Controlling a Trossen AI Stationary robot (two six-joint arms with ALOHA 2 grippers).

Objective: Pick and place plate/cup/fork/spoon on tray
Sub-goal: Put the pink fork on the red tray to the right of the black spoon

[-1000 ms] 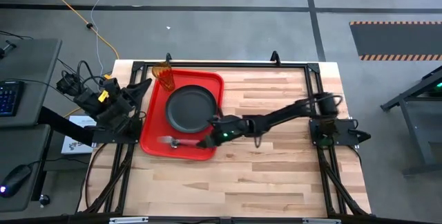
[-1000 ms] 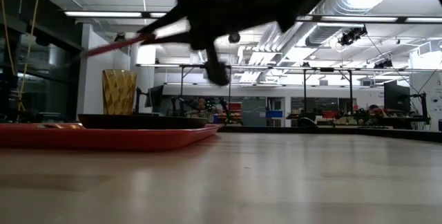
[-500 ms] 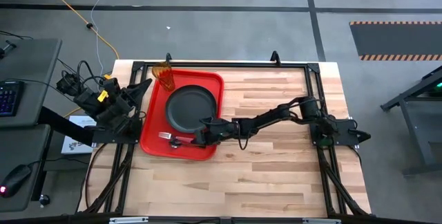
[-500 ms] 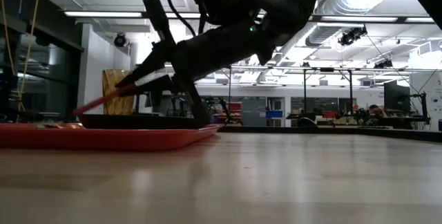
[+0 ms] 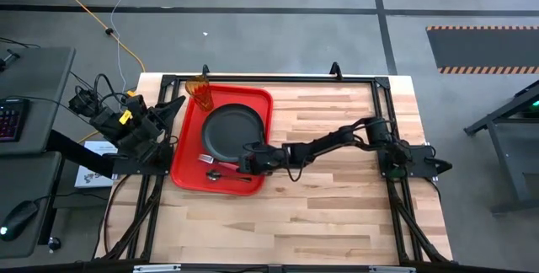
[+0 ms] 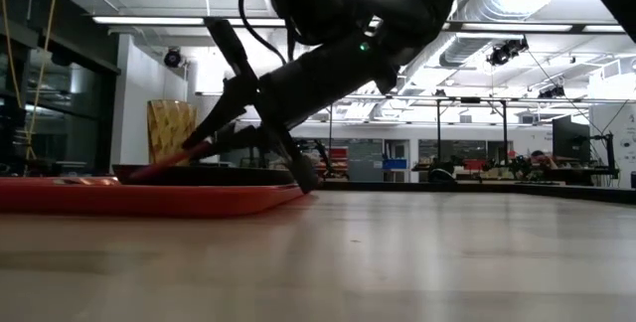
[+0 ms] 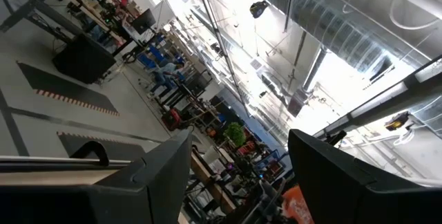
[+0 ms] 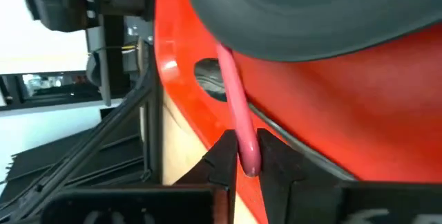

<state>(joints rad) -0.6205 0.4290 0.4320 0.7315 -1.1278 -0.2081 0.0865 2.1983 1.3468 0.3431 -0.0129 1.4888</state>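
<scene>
The red tray point(image 5: 187, 172) lies at the table's left. On it sit the dark plate point(image 5: 232, 132) and, at its far corner, the amber cup point(image 5: 200, 90). The dark spoon point(image 5: 221, 174) lies on the tray's near strip. My right gripper point(image 5: 242, 166) reaches low over that strip, shut on the pink-tinted fork point(image 5: 208, 161). My left gripper point(image 7: 238, 182) waits at the table's left edge, open and roughly level. My right gripper pinches the free end of the fork's handle point(image 8: 246, 151) between its two fingers. The fingers point(image 6: 234, 128) slant down from the table's right, in line with the fork. The fork slopes down away from them, its far end point(image 6: 149, 171) at the tray beside the plate's near rim.
The spoon's bowl point(image 8: 207, 79) lies close beside the fork on the tray. Bare wood point(image 5: 337, 206) fills the table's middle and right. A black frame point(image 5: 278, 79) runs round the table's edges, and the left arm point(image 5: 135, 130) stands just beyond the tray's left side.
My right gripper has come down, rolling as it went, and now sits low over the tray's near strip. The fork, held high above the tray a second ago, has tipped so that its far end is down at the tray.
</scene>
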